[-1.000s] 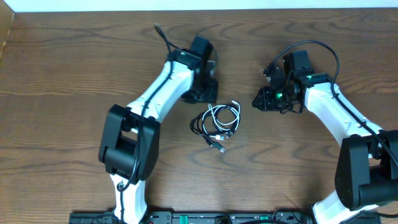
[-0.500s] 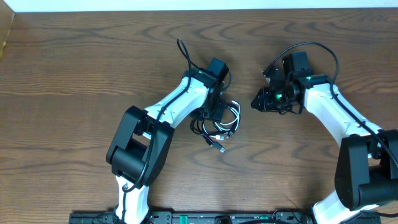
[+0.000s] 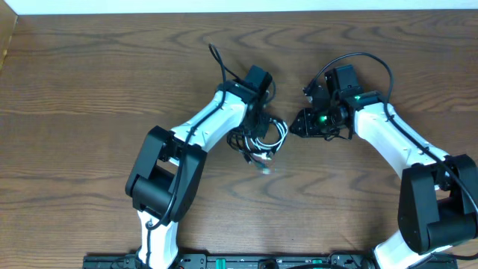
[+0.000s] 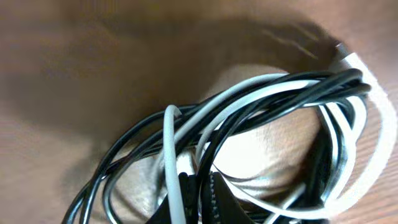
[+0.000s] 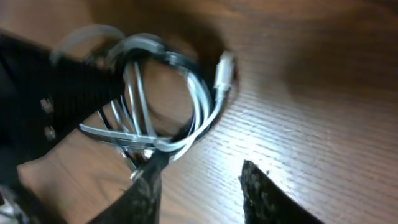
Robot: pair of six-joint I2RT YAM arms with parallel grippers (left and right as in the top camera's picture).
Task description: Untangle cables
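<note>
- In the overhead view the left gripper points down, and its own body hides its tips.
- The left arm also covers the side of the cables that is under the left gripper.
- The left wrist view is very close and blurry. The loops run off the bottom and right edges, so the full pile cannot be seen.
- One loose end sticks out of the pile on the side away from the left gripper. It is too blurry to tell what it is.
- The cables are one tangled pile on the table, right under the left gripper and touching it.
- The left gripper is pressed together. It pinches the cables at the edge of the pile, where a white cord and black cords run down to its fingers.
- The white plug sits on the far side of the pile from the left gripper.
- The right gripper is near the left gripper, with the pile between them.
- Its two fingers are spread apart and only bare table lies between them. One finger is just beside the pile, but I cannot tell if it touches.
</note>
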